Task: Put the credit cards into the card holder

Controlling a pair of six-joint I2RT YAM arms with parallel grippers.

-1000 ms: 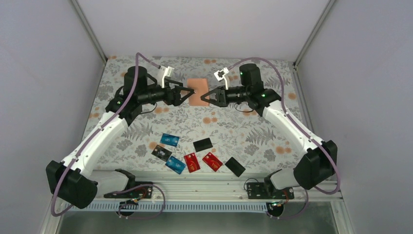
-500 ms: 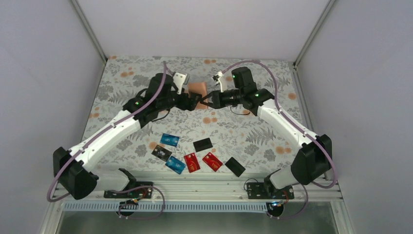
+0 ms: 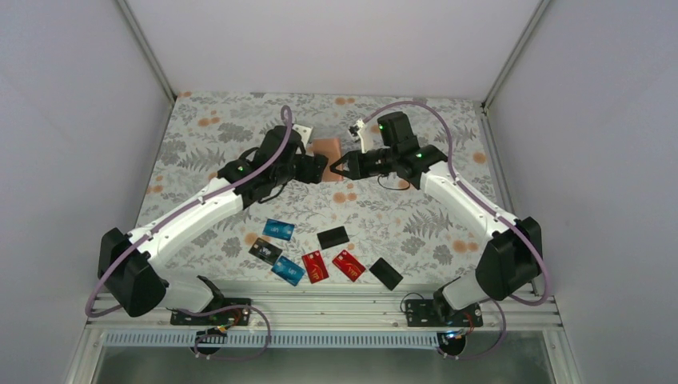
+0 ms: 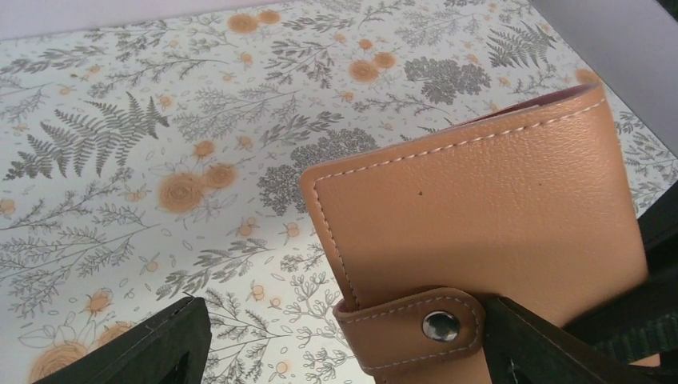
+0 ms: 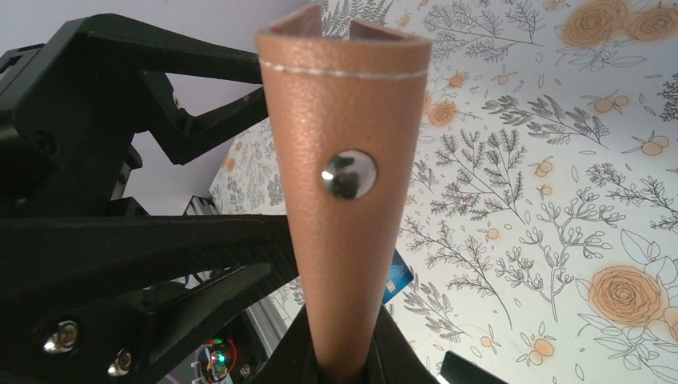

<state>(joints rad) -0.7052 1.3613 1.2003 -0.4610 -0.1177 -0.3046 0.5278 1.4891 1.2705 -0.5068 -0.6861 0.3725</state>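
The tan leather card holder (image 3: 326,147) is lifted off the table at the back centre, with my right gripper (image 3: 339,167) shut on its edge. Seen from the right wrist, it stands on end, snapped closed, its stud (image 5: 348,174) facing the camera and my right gripper (image 5: 344,356) pinching its lower end. My left gripper (image 3: 317,169) is open; its jaws straddle the holder's strap (image 4: 416,324) with a gap only on the left side. Several credit cards lie near the front: blue (image 3: 278,230), blue (image 3: 288,270), red (image 3: 315,266), red (image 3: 348,266) and black (image 3: 333,237).
Two more black cards (image 3: 265,250) (image 3: 386,274) lie in the same front cluster. The floral tablecloth (image 3: 416,224) covers the table. White walls close in the back and sides. The arms' rail (image 3: 336,308) runs along the near edge.
My left arm has come down, with its open jaws at the card holder. My right gripper has moved slightly down and taken the holder with it.
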